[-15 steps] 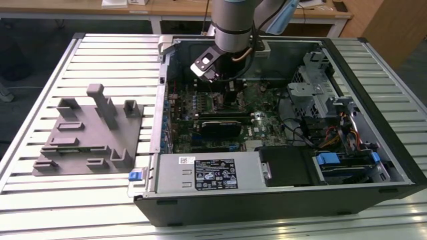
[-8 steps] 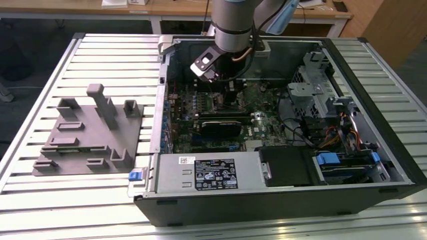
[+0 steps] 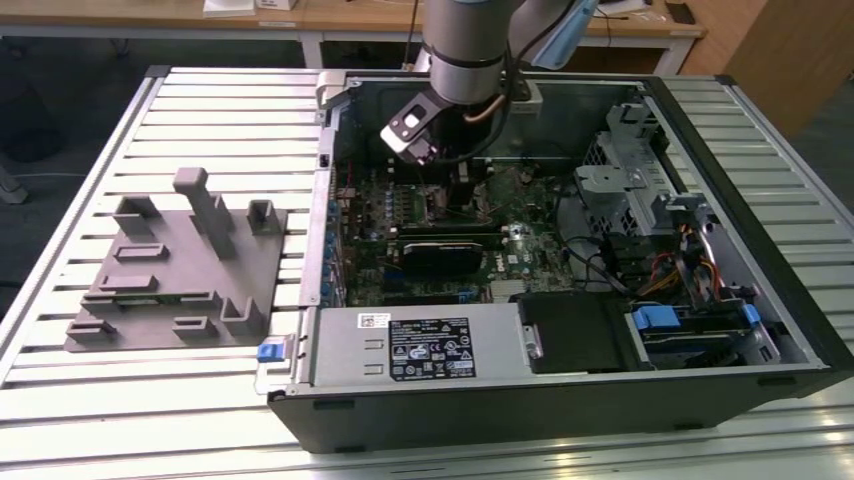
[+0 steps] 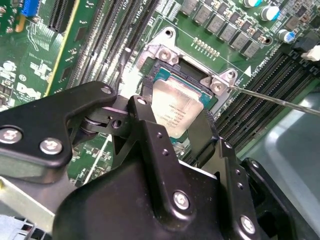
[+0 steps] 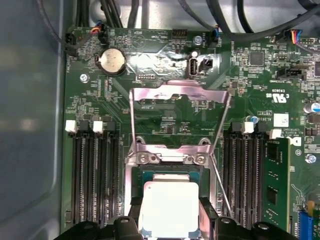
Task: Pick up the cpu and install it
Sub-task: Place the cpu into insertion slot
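1. My gripper (image 4: 172, 120) grips the cpu (image 4: 175, 105), its fingers (image 4: 145, 117) narrowed onto two opposite edges.
2. The cpu is at the open socket (image 5: 170, 175) on the motherboard (image 5: 160, 60); I cannot tell whether it is fully seated.
3. The socket's metal load plate (image 5: 180, 92) is swung open, just beside the socket.
4. In the exterior view, my arm (image 3: 467, 50) reaches down into the open computer case (image 3: 747, 330).
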{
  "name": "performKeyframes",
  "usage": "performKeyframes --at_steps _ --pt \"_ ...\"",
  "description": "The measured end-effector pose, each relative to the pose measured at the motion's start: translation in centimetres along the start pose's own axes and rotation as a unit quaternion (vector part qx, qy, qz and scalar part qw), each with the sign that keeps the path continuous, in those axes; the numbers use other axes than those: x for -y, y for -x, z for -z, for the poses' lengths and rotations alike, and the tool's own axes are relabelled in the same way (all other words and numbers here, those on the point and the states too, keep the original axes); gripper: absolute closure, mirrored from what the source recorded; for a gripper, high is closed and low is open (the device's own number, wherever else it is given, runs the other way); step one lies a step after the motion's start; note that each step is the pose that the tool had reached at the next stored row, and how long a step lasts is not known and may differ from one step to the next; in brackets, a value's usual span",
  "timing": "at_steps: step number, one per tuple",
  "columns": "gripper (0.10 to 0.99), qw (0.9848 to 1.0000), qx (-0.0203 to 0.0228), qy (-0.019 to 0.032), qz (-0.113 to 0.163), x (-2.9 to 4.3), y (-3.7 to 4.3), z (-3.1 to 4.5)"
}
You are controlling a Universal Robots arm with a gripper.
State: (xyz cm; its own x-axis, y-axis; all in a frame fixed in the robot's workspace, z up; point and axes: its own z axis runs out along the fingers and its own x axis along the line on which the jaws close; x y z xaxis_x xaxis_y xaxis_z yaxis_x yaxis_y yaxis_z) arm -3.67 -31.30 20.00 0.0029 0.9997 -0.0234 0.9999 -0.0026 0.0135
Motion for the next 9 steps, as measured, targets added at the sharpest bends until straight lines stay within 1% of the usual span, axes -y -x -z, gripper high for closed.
performKeyframes --at_steps 4,9 --pt "0.557 1.0000 -0.0008 -0.0001 -0.002 -0.03 0.09 -0.10" --pt "0.557 1.0000 -0.0039 -0.0001 -0.003 -0.08 0.09 -0.33"
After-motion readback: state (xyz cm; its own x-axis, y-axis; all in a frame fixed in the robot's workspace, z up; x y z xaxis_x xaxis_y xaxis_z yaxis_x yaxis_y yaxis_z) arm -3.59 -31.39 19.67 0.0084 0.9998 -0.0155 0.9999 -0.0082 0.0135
